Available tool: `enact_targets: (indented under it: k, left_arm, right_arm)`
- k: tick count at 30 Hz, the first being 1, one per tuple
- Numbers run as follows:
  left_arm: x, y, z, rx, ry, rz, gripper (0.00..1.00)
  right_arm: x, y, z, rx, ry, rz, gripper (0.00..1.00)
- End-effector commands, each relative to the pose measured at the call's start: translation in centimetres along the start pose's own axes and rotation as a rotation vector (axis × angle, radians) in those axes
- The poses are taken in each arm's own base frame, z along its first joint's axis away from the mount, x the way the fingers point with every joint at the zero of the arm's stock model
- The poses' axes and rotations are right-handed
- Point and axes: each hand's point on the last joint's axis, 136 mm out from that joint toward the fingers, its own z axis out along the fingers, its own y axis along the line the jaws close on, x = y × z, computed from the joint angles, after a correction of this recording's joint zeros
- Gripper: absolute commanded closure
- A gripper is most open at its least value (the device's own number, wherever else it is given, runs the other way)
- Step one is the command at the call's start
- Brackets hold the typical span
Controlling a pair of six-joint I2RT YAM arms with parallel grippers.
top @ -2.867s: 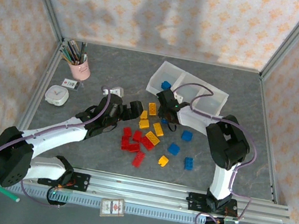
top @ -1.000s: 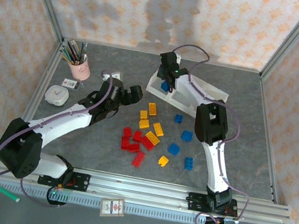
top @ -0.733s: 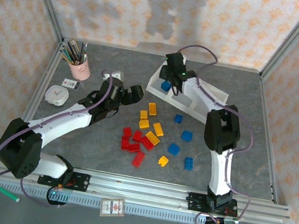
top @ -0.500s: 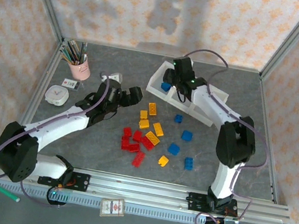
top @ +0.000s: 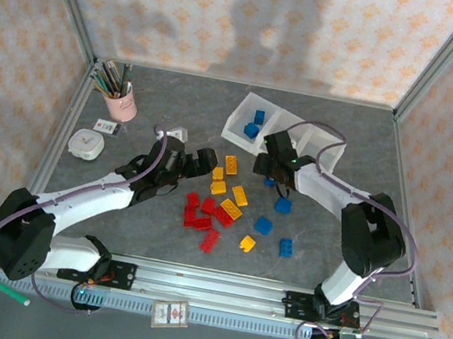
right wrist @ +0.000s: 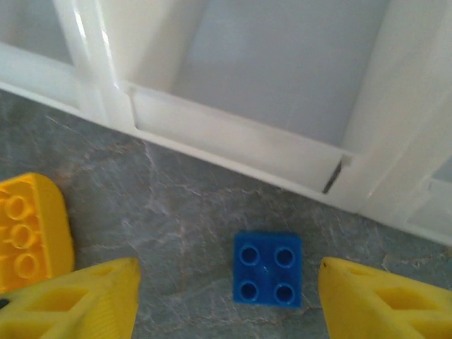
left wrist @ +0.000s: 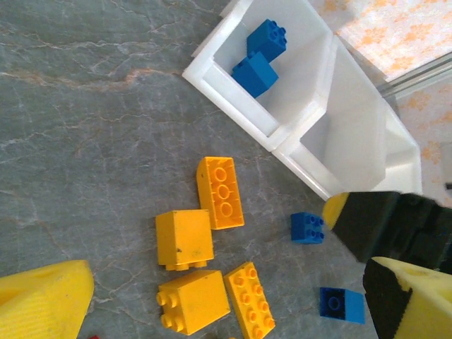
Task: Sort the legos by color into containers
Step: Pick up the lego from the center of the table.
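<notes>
The legos lie loose on the grey table: yellow ones (top: 240, 196), red ones (top: 207, 212) and blue ones (top: 263, 225). The containers are one white tray (top: 324, 139); two blue bricks (top: 255, 123) sit in its left compartment. My right gripper (top: 265, 166) hangs just in front of the tray, open, a small blue brick (right wrist: 267, 268) on the table between its yellow fingers (right wrist: 78, 304), untouched. My left gripper (top: 202, 161) is open over the yellow bricks (left wrist: 183, 239), holding nothing. In the left wrist view the tray (left wrist: 233, 106) holds the two blue bricks (left wrist: 258, 58).
A pink pencil cup (top: 119, 101), a small white round object (top: 87, 144) and a card (top: 107, 126) stand at the back left. Metal frame rails bound the table on all sides. The tray's wall (right wrist: 233, 145) is close ahead of the right gripper.
The right gripper came back from over the tray's left compartment to the table in front of it and opened wider. A second blue brick now lies in that compartment. The left arm stayed almost still.
</notes>
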Motion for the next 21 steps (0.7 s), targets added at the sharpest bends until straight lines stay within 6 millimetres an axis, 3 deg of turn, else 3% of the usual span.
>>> enact_targets:
  k: [1, 21]
  left_arm:
    - [0.1, -0.9, 0.2, 0.033, -0.014, -0.017, 0.01]
    - [0.5, -1.2, 0.6, 0.017, -0.01, -0.005, 0.01]
  right_arm:
    - [0.1, -0.7, 0.1, 0.045, -0.036, 0.004, 0.33]
    - [0.7, -1.3, 3.7, 0.129, -0.015, -0.063, 0.47]
